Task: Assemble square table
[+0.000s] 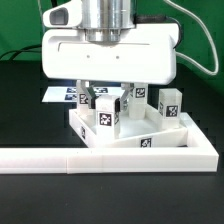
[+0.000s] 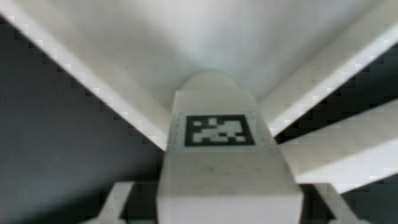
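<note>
bench (image 1: 25,195): black and flat; it fills the low part of the exterior view and shows at the upper left too.
border bar (image 1: 100,155): a long white bar lying across the low middle of the exterior view. It is not part of the table.
marker board (image 1: 62,95): a flat white sheet with tags, peeking out at the middle left, behind the other things.
tabletop (image 1: 150,138): the white square tray sits in the middle of the exterior view, just behind the bar.
legs: one stands at the middle right (image 1: 170,104), one at the middle (image 1: 136,95), and more near the tool.
tool (image 1: 105,92): it hangs in the middle, fingers clenched on the sides of a tagged leg (image 2: 217,150). The wrist view shows that leg big in the low middle.
how far: I think it is late. Three legs stand upright in the corners and the fourth is held at its corner. Only the held leg is left to do.
</note>
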### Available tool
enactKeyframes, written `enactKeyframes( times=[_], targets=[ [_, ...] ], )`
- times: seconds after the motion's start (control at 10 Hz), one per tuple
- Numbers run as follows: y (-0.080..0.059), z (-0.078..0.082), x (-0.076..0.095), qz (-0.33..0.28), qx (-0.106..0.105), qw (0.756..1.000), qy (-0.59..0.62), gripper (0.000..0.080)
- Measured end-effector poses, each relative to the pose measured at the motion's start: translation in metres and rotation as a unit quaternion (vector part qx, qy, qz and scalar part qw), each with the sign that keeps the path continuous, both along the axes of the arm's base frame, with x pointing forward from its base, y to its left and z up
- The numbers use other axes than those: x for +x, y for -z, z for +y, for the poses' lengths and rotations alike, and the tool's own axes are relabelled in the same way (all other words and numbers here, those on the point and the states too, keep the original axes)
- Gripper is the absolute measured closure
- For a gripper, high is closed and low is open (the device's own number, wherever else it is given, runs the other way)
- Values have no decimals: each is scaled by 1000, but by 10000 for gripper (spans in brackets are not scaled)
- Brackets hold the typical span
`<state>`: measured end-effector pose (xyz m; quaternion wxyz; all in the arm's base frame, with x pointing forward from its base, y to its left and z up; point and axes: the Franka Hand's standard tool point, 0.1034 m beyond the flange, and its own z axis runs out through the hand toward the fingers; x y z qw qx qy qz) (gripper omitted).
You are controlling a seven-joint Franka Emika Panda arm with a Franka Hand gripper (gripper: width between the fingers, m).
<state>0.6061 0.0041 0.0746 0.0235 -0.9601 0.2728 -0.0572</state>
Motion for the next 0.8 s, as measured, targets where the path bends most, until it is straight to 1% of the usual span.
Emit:
enactKeyframes(
  times=[0.2,0.4,0.6,0.7,0.8],
  targets=[
    [0,2,-1,3,13,995,101,509],
    [0,4,-1,7,24,981,191,509],
    [1,7,-4,26,37,954,297,509],
    [1,7,-3,33,39,944,326,509],
    [1,5,-3,34,44,926,374,509]
  ],
)
